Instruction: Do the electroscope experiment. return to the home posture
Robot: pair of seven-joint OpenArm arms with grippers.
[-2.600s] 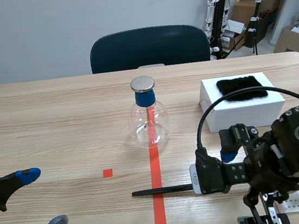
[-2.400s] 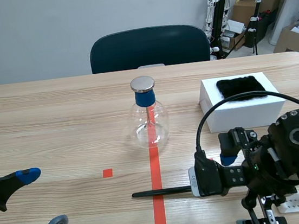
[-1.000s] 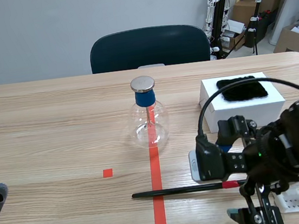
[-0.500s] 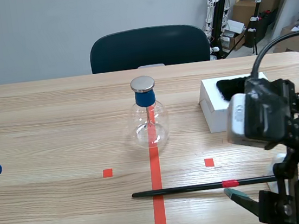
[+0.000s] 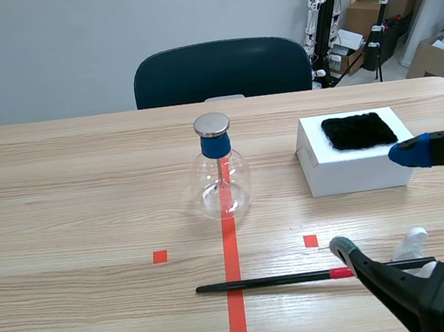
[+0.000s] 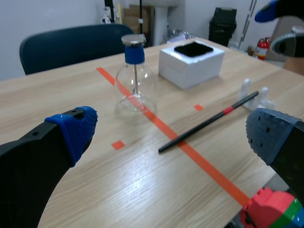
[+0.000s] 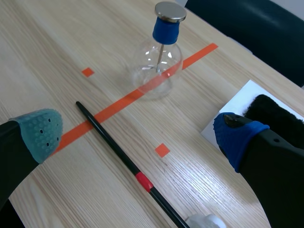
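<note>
Right gripper (image 5: 376, 199), spread wide, hangs well above the rod (image 5: 300, 277), clear of it. Left gripper (image 6: 173, 133), also wide, sits well apart.

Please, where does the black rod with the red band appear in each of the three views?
Scene view: the black rod lies across the tape line, between the electroscope flask and the robot.
Left wrist view: it crosses the tape line short of the electroscope flask.
Right wrist view: it crosses the tape line short of the electroscope flask.
Shared landmark: the electroscope flask.
</note>
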